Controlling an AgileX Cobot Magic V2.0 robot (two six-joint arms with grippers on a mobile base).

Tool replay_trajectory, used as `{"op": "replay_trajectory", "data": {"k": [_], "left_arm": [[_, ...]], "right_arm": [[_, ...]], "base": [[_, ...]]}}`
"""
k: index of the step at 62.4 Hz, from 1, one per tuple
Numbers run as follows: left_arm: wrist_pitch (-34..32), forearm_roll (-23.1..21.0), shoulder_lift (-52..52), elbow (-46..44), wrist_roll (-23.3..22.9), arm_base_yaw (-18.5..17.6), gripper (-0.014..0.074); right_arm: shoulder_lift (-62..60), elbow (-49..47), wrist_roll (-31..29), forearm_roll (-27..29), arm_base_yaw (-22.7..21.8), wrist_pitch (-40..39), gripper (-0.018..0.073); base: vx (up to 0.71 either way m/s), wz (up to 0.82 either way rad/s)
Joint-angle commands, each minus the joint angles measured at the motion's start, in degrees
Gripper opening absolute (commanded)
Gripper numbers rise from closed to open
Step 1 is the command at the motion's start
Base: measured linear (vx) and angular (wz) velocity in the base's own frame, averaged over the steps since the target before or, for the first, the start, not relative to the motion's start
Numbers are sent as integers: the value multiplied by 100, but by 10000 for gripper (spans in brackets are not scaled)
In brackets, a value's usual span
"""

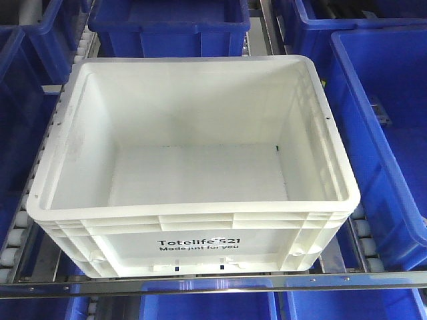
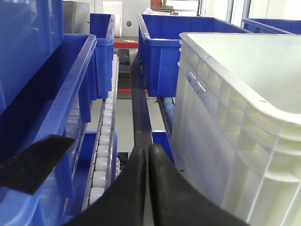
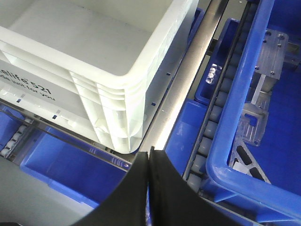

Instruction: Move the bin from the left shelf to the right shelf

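The bin (image 1: 193, 167) is seen empty and upright on a roller-track shelf level (image 1: 20, 250), its printed front wall just behind the silver front rail (image 1: 213, 283), with dark blue crates (image 1: 387, 133) close on both sides and behind. Which shelf this level belongs to cannot be told from the views. The left gripper (image 2: 147, 155) is held beside the bin's left wall with its fingers pressed together and nothing between them; the right gripper (image 3: 149, 157) is likewise pressed together and empty, just off the bin's front right corner over the rail. Neither gripper is seen touching the bin. Several risks can be judged from here. With both grippers narrow and pressed together, the thick rim could be gripped poorly, and a tilt or a slip could follow if the bin is lifted unevenly. The gaps to the neighbouring crates are small, so a crate could be struck or dragged by a finger or by the bin's corner. The bin could also roll on the rollers if pushed from one side only.
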Motion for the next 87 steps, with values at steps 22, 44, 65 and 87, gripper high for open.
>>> {"op": "replay_trajectory", "data": {"k": [22,44,65,87], "left_arm": [[-792,-18,-72,-123,-58,-30,-6],[-887,-18,-72,-123,-63,-52,-6],[-886,-18,-66,-123,-63,-52,-6],[-886,-18,-66,-123,-63,-52,-6]], "right_arm": [[33,-145,-61,-29,-4,-332,-8],[33,-145,-61,-29,-4,-332,-8],[33,-145,-54,-29,-4,-332,-8],[33,-145,-54,-29,-4,-332,-8]], "base": [[0,0],[0,0],[0,0],[0,0]]}}
